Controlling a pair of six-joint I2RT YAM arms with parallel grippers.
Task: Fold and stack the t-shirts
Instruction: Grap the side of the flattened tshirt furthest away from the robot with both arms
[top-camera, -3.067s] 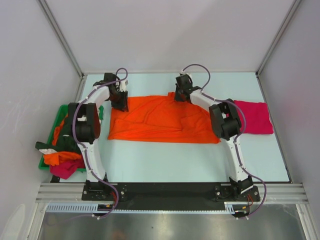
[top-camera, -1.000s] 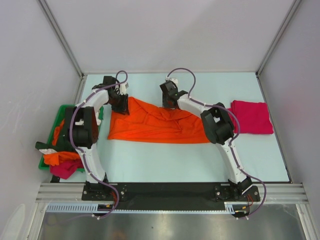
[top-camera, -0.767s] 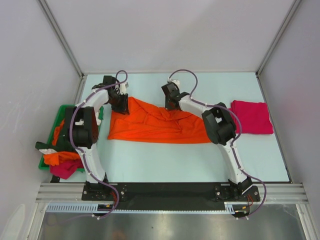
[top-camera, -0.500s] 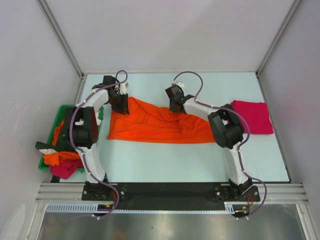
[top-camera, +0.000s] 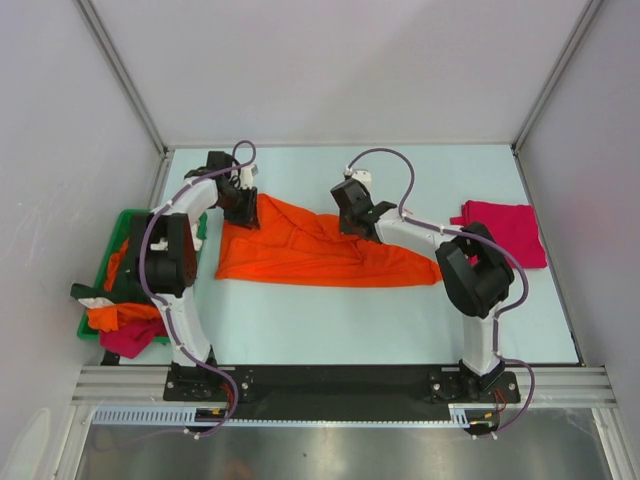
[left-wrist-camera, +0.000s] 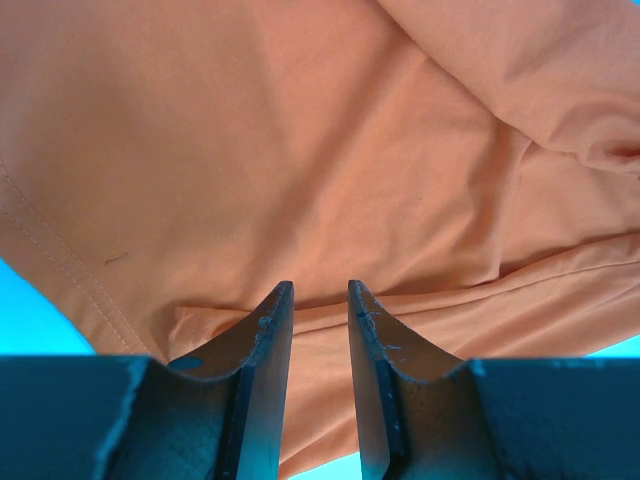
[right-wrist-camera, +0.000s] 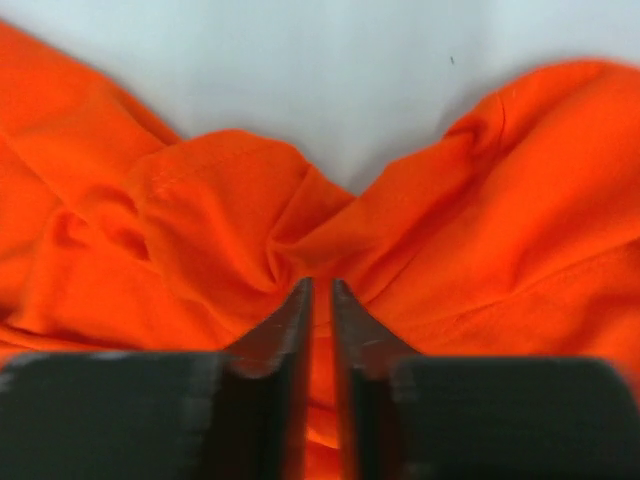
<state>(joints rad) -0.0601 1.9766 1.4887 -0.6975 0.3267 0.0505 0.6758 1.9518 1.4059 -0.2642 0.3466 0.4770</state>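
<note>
- The right gripper (right-wrist-camera: 322, 285) is nearly closed; a pucker of the orange shirt (top-camera: 310, 250) lies under its slightly parted tips.
- The left gripper (left-wrist-camera: 318, 290) is narrowly parted at that shirt's corner; a grip cannot be confirmed.
- Done: a magenta shirt (top-camera: 505, 232) is laid folded, right of the right gripper.
- Remaining: the orange shirt is stretched unfolded between the grippers; other shirts (top-camera: 125, 320) are heaped in the bin (top-camera: 118, 222), left of the left gripper.

- Left arm (top-camera: 165, 250) reaches far forward, its pincer (left-wrist-camera: 318, 286) low, jaws slightly parted; whether they grip anything is unclear.
- Right arm (top-camera: 475, 272) bends inward, its pincer (right-wrist-camera: 321, 283) slightly open just over the orange t-shirt (right-wrist-camera: 480, 200).
</note>
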